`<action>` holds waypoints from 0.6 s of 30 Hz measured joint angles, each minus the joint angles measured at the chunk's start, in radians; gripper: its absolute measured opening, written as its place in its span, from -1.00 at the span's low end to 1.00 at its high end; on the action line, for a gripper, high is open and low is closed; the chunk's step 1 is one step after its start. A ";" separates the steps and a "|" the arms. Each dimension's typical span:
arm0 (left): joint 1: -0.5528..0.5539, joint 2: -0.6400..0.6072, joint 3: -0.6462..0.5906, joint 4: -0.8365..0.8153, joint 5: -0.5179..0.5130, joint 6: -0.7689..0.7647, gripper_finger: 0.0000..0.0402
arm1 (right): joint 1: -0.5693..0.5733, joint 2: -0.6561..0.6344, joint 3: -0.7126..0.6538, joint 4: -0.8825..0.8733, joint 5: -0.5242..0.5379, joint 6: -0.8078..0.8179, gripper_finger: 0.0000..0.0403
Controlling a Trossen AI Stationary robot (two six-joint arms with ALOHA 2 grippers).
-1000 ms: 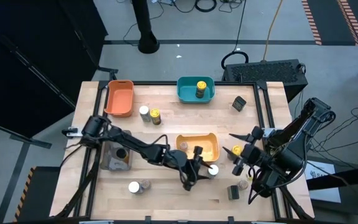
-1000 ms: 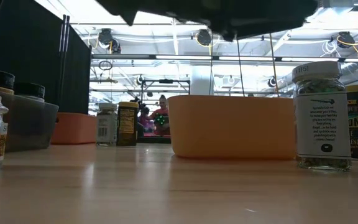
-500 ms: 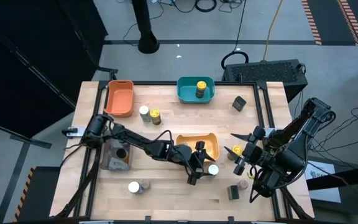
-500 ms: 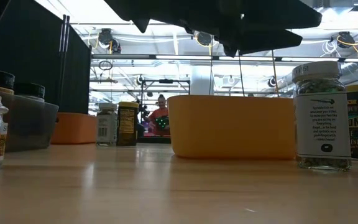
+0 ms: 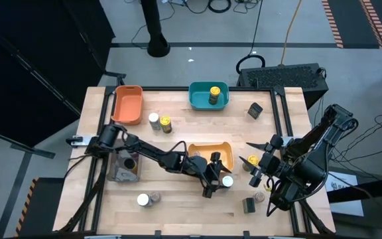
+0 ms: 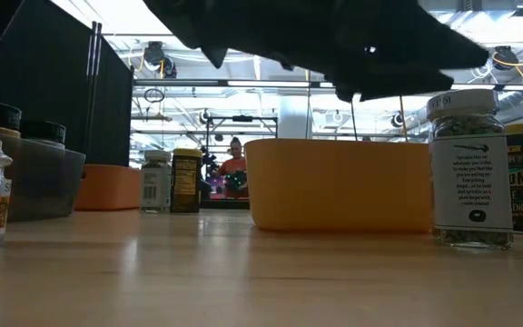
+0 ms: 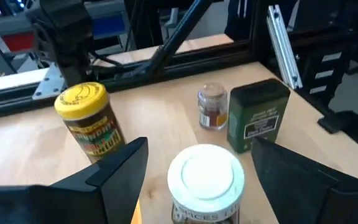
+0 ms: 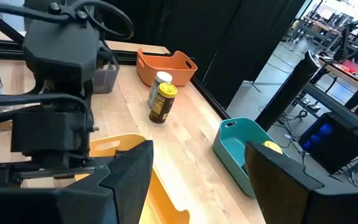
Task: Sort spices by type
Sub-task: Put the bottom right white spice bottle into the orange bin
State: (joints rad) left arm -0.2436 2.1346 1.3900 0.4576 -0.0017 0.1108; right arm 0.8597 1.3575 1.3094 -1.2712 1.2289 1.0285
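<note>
Left wrist view shows the white-lidded jar standing between the left gripper's spread jaws.

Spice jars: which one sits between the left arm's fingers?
The white-lidded glass spice jar beside the yellow plastic bin. The open left gripper straddles it; the yellow-lidded dark jar stands outside the fingers.

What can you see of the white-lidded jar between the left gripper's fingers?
The white-lidded jar is a small clear cylinder with a round white lid and a white printed label, and its contents look greenish. It stands upright on the wooden table just in front of the yellow bin. The left gripper is open around it, fingers on either side, apparently not touching it.
</note>
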 joint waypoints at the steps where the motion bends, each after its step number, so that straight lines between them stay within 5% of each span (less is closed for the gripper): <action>1: 0.000 0.006 0.010 0.004 0.000 0.000 0.46 | 0.000 0.000 0.000 0.000 0.000 0.000 0.18; 18: -0.001 0.056 0.025 -0.068 0.001 -0.023 0.46 | 0.000 0.000 -0.001 -0.005 -0.003 0.000 0.18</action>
State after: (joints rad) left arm -0.2447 2.1910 1.4155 0.3896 -0.0008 0.0875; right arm 0.8597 1.3575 1.3087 -1.2758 1.2255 1.0283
